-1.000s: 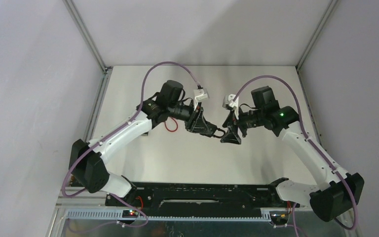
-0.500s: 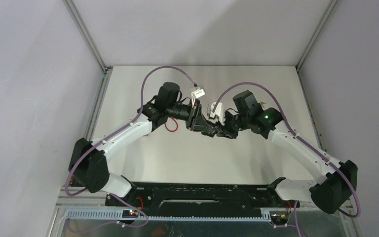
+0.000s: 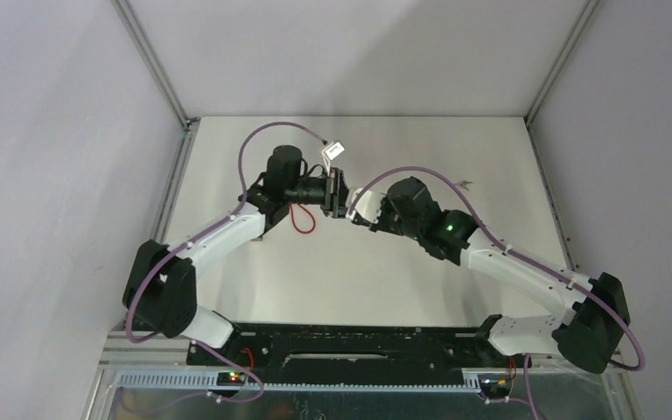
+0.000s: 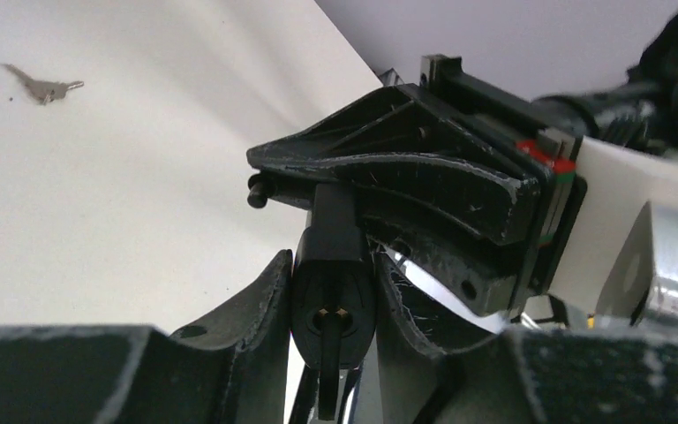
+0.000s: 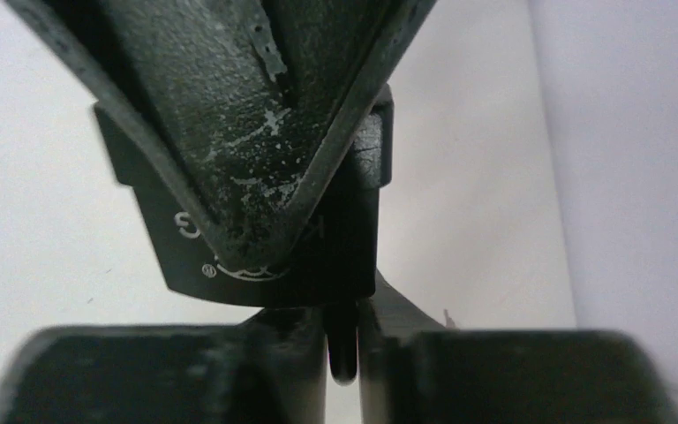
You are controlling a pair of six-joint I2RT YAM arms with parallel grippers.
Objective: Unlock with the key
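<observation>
**Black padlock** (image 4: 331, 296): held in the air above the table (image 3: 341, 280), near the middle of the work area, between the tips of the two arms. White lettering marks one flat face of its body, as the right wrist view shows. A brass-coloured spot shows on the end that faces the left wrist camera.

**Left gripper** (image 3: 341, 192): its fingers press against two opposite sides of the padlock body and clamp it.

**Right gripper** (image 5: 342, 329): it meets the left one tip to tip from the opposite side. Its fingers are drawn in on a slim dark part that projects from the padlock. The views do not settle whether that part is the shackle or something else.

**Key** (image 4: 44, 88): small and silver, lying flat on the table toward the far right of the surface in the top view. It is well apart from both grippers, and nothing touches it.

**Arms:** both reach inward from their bases at the near edge, the forearms forming a shallow arch over the tabletop. A purple cable (image 3: 258, 144) loops above the left wrist. A red wire loop (image 3: 302, 220) shows just beside the left forearm.
</observation>
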